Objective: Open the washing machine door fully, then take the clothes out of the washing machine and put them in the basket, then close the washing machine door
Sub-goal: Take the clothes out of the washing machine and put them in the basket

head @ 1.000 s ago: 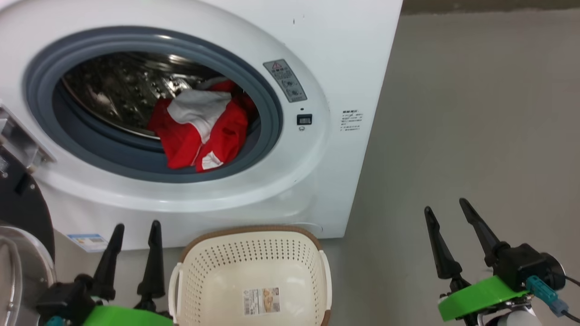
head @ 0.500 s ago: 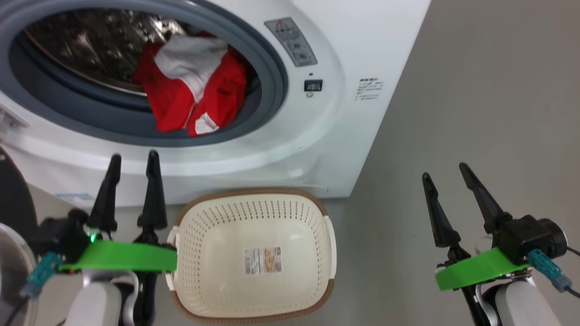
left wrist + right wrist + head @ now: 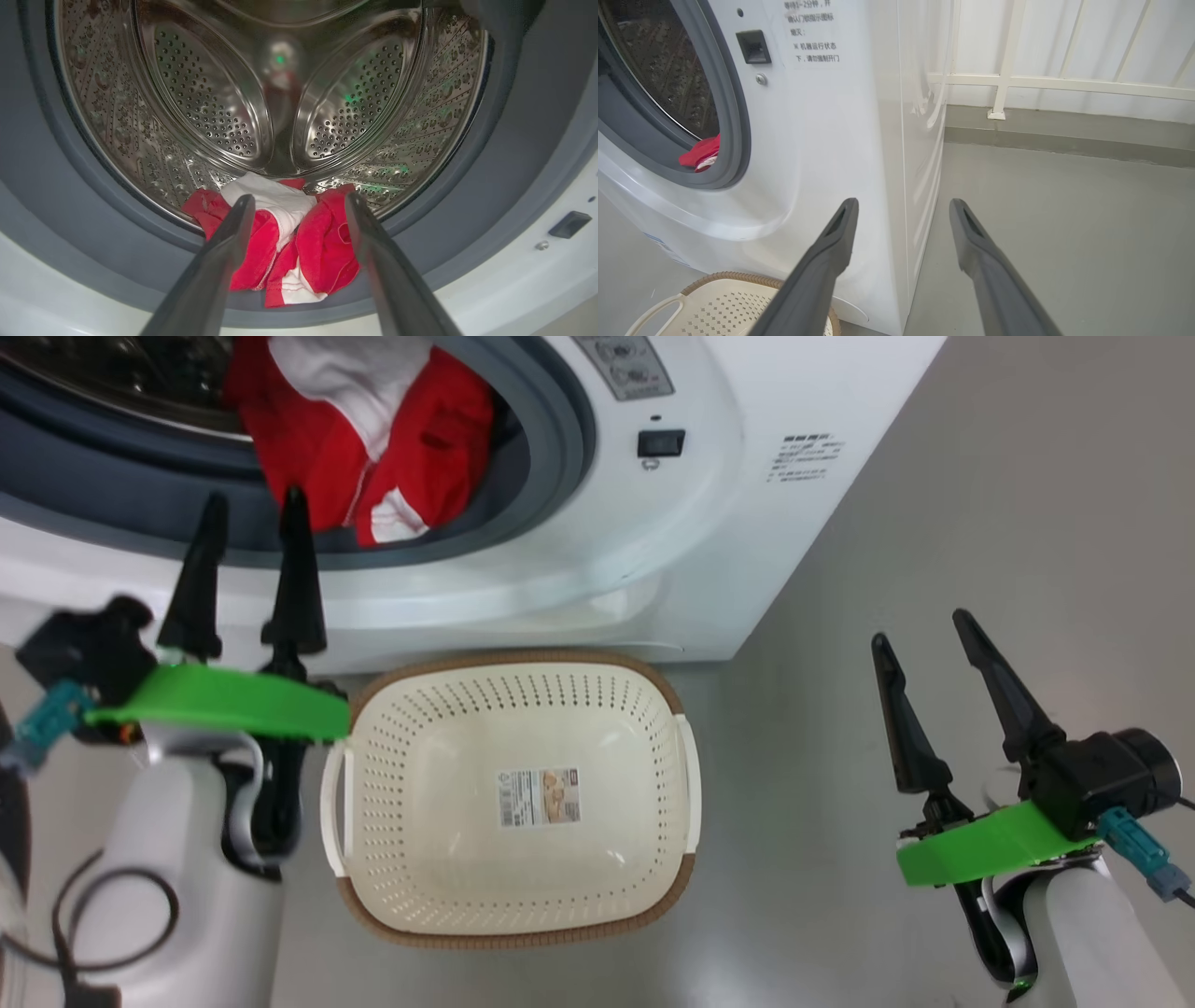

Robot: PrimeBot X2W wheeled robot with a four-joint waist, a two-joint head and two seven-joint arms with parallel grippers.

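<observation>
Left tool [image 3: 299, 197], spread wide and empty, points into the washing machine [image 3: 728, 551] at the clothes [image 3: 322, 238] for a grab; basket [image 3: 411, 709] sits just before the machine.

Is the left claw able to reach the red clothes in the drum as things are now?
Probably yes: the left claw is open and points straight at the clothes, with nothing between them.

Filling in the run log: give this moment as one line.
left gripper: open, aimed at clothes in drum | right gripper: open, over floor | basket: no clothes yet
</observation>
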